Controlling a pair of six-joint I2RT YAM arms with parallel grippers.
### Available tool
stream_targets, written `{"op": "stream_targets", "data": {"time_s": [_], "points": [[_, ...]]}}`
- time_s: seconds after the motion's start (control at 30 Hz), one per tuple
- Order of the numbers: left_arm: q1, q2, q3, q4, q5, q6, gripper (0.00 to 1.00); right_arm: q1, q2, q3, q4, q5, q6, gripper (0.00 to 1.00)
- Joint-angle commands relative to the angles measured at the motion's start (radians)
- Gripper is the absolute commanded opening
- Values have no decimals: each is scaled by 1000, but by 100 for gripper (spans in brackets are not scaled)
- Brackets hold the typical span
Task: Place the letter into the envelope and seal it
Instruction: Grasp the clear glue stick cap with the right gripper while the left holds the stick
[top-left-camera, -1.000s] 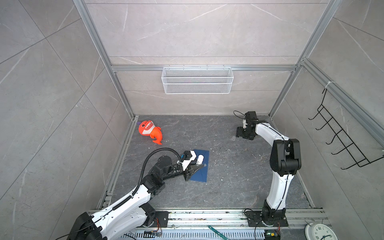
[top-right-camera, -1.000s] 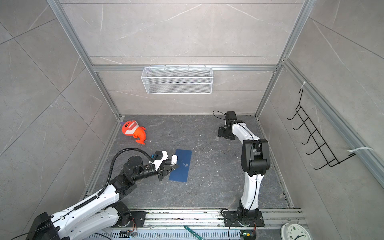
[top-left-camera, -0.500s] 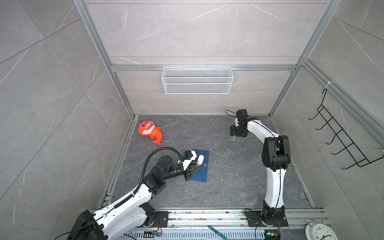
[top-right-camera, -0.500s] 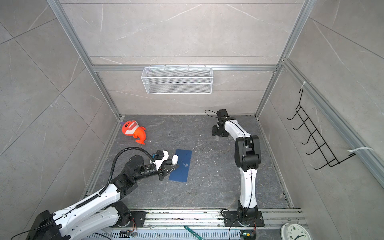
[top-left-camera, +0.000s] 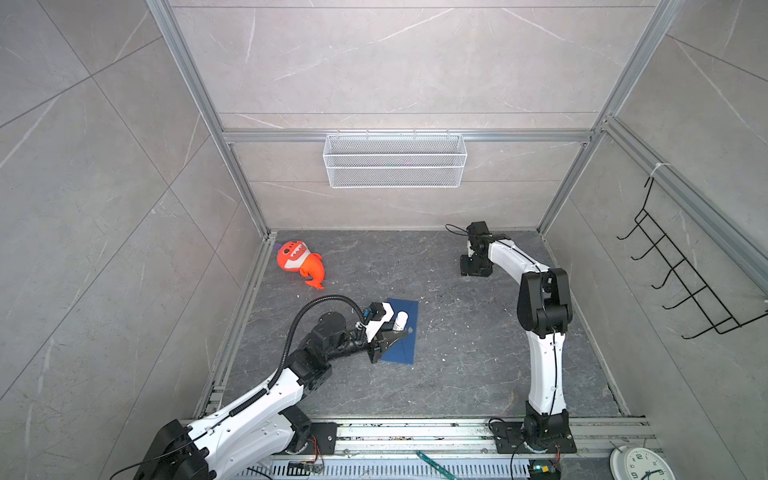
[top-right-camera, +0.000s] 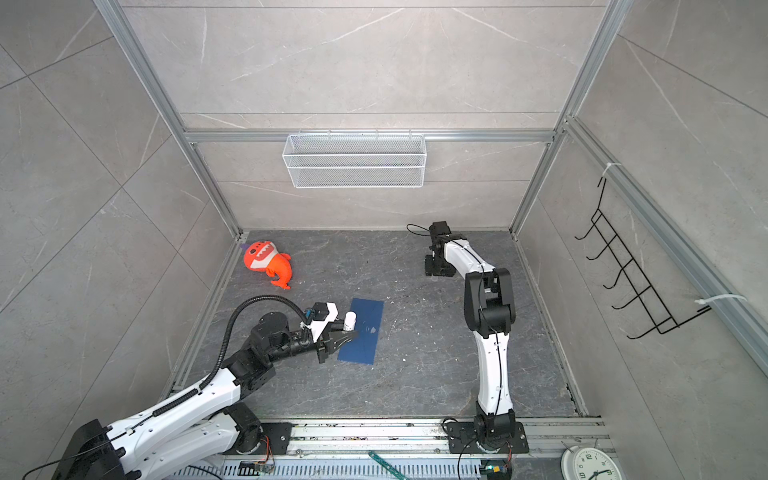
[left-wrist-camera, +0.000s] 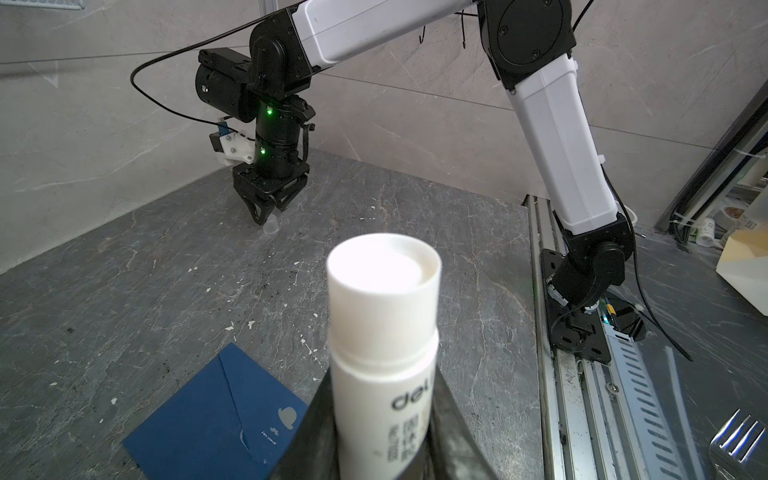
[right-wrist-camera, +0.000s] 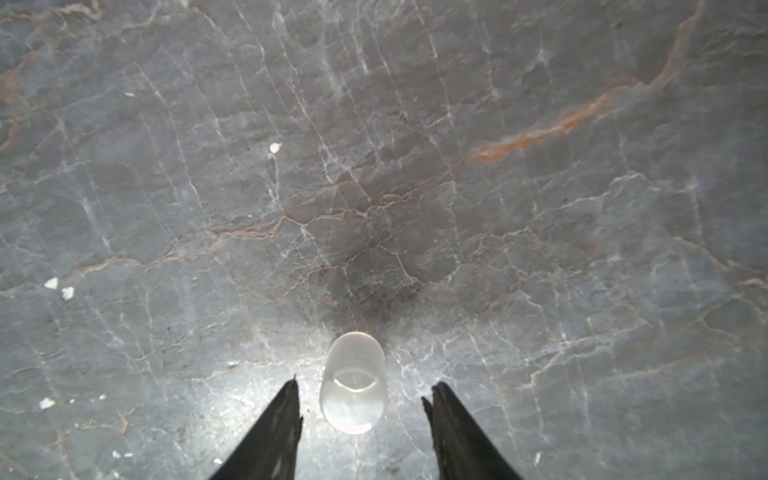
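Right jaws straddle translucent cap (right-wrist-camera: 353, 386), well apart from envelope (top-left-camera: 405, 351).

Both arms: white link shells, black joint housings. Right arm (left-wrist-camera: 552, 137): two green indicator lights (left-wrist-camera: 269, 111) just above end effector (left-wrist-camera: 268, 212). Left arm (top-left-camera: 257, 405): black corrugated conduit (top-left-camera: 332, 296).

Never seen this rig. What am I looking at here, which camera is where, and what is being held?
Two white robot arms work on a dark stone surface. Two pictures look down from overhead; two come from cameras on the wrists. The left gripper is shut on a white glue stick, uncapped, over a navy envelope lying flat. The right gripper, jaws open, straddles a small clear cap without touching it. An orange toy lies in the far corner. No letter is visible.
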Motion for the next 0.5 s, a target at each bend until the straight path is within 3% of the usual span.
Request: {"op": "stream_targets", "data": {"time_s": [0.0,0.47], "points": [[-3,-4,5,67,-9,-2,0,7,25,29,-25,24,-9,50],[-4,-3,9,67,-8,-8,0,18,60,67,-49,35,-15,39]]}}
